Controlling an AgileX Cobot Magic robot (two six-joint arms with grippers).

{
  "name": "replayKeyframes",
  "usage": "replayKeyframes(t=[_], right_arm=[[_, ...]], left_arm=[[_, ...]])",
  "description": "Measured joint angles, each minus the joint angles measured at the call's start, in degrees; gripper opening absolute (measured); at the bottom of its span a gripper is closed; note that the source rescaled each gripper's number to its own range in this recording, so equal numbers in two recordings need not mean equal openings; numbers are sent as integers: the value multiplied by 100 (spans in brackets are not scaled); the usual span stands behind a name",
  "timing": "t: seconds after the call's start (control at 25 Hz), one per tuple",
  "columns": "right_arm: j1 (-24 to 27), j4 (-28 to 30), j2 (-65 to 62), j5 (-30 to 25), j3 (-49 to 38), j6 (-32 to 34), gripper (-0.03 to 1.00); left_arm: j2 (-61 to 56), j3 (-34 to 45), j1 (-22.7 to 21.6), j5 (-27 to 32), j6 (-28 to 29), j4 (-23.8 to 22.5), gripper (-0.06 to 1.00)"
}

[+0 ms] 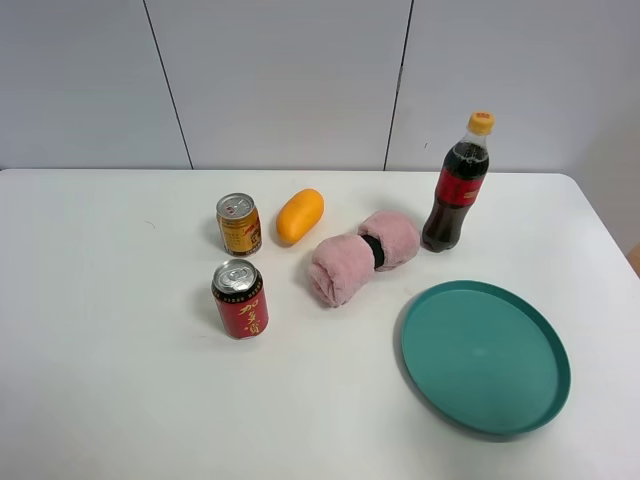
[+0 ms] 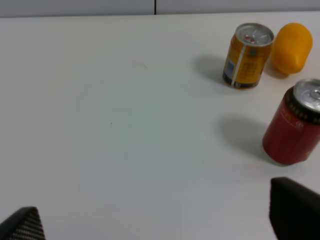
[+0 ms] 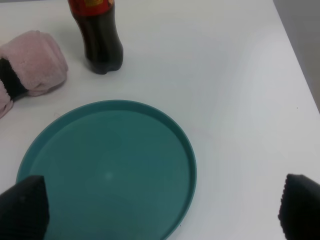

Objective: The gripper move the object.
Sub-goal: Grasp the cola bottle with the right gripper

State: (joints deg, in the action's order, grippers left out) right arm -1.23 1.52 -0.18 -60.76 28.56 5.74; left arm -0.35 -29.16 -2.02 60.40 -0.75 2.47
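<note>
The cola bottle (image 1: 459, 183) stands upright at the back right of the white table, with a red label and a yellow-orange cap. Its lower part also shows in the right wrist view (image 3: 100, 37), beyond the teal plate. Neither arm shows in the exterior high view. My left gripper (image 2: 155, 222) is open, its black fingertips (image 2: 295, 210) wide apart over bare table, short of the cans. My right gripper (image 3: 160, 210) is open, its fingertips (image 3: 22, 207) either side of the plate's near part. Both grippers are empty and far from the bottle.
A teal plate (image 1: 545, 350) lies front right (image 3: 187, 150). A pink rolled towel (image 1: 362, 255) lies left of the bottle (image 3: 32, 62). A gold can (image 1: 239, 223), a red can (image 1: 240, 299) and an orange fruit (image 1: 300, 215) sit left of centre (image 2: 247, 55) (image 2: 295, 125) (image 2: 291, 46).
</note>
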Motion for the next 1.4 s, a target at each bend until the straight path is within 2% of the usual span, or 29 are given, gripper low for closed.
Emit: replayKeyframes(t=[0.32, 0.56, 0.68, 1.04, 1.4], right_arm=[[0, 45, 0, 7, 37, -73, 100], [0, 129, 1015, 229, 974, -222, 100], [-17, 148, 1714, 696, 1268, -348, 100], [-17, -18, 3712, 2759, 1323, -789, 100], [-17, -108, 5529, 4238, 1057, -1161, 100]], left_arm=[[0, 0, 0, 0, 0, 0, 100], [0, 0, 0, 0, 0, 0, 100], [0, 0, 0, 0, 0, 0, 100], [0, 0, 0, 0, 0, 0, 100], [0, 0, 0, 0, 0, 0, 100]])
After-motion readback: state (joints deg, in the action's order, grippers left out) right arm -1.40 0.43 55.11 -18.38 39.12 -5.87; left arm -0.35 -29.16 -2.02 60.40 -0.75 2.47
